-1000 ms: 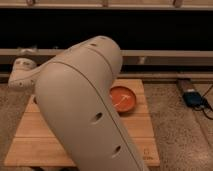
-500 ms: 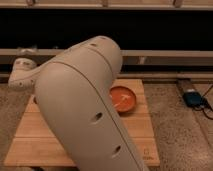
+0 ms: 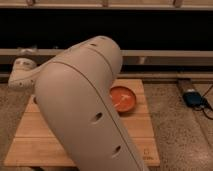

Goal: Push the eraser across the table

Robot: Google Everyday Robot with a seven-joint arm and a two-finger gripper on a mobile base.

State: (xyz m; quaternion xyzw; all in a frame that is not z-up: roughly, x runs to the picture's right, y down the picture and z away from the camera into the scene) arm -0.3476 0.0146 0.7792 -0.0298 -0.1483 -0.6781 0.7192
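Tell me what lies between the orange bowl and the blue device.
In the camera view, only bare table and speckled floor; the gripper is out of view.

Nothing legible anywhere. Only a small square mark [image 3: 146, 152] near the front right corner of the table [image 3: 40, 135], too faint to read. Gripper out of sight beyond the arm shell [image 3: 85, 110].

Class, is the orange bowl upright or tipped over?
Upright: the bowl rests flat on the table, hollow facing up. The gripper is at the far left.
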